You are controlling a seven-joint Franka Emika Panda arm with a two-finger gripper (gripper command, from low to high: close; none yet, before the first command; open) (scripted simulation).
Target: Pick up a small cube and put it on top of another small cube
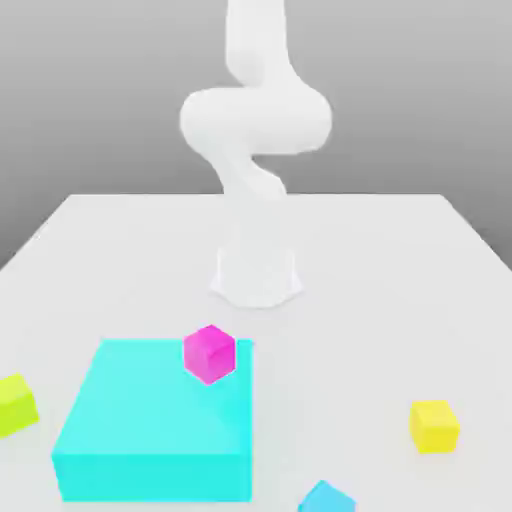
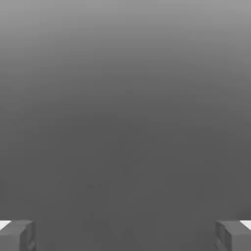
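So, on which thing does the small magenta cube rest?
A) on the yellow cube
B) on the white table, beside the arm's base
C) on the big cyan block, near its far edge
C: in the exterior view the magenta cube sits on top of the big cyan block, near its far edge, apart from the yellow cube.

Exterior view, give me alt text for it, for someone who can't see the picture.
A white robot arm stands at the back of a white table. In front of it a small magenta cube sits at the far edge of a large cyan block, with a lime cube, a yellow cube and a small cyan cube scattered around.
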